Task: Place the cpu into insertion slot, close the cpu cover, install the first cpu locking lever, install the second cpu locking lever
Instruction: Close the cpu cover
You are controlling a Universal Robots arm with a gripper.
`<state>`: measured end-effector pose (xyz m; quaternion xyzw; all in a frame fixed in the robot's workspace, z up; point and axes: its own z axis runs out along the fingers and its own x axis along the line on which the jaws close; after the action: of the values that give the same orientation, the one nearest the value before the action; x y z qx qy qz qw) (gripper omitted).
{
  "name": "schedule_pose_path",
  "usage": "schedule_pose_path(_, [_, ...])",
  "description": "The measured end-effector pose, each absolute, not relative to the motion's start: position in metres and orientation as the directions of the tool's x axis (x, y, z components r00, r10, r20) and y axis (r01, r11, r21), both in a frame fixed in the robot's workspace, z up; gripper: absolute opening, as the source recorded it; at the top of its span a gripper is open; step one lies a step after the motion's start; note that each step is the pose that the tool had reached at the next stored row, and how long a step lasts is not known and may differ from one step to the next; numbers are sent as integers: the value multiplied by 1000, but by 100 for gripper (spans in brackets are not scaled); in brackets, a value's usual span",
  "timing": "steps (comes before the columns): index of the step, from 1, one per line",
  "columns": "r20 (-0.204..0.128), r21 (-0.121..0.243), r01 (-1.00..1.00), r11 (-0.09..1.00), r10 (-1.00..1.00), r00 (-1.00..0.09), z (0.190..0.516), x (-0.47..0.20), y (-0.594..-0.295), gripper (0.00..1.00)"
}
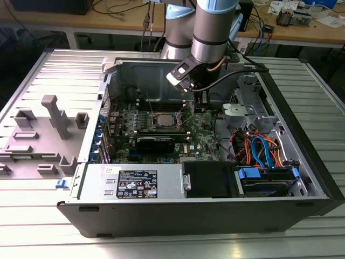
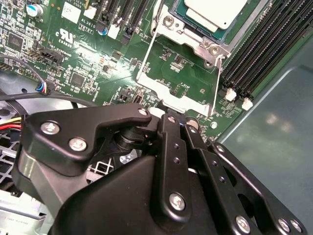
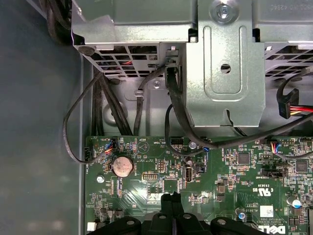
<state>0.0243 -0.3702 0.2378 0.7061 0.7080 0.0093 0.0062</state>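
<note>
1. While the arm hangs over the open computer case (image 1: 161,216) on the bench (image 1: 48,229), its claw (image 1: 200,101) points down at the motherboard (image 1: 200,135), just to the exterior view's right of the socket.
2. The cpu (image 2: 215,11) lies flat in the socket, its pale metal top facing up.
3. The cpu cover (image 2: 171,94) stands open, raised off the chip at its hinged end, and green board shows through its square cut-out.
4. In both wrist views the claw's fingers (image 2: 168,134) are drawn close together with nothing seen between them.
5. The fingertips sit just beside the cover's free edge. The black linkage hides the spot, so I cannot tell whether they touch it.
</note>
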Motion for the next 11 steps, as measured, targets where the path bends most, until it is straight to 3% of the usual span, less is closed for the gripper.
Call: schedule_pose_path(11, [4,22,1000,3,1000,-3,238,17,-370,11])
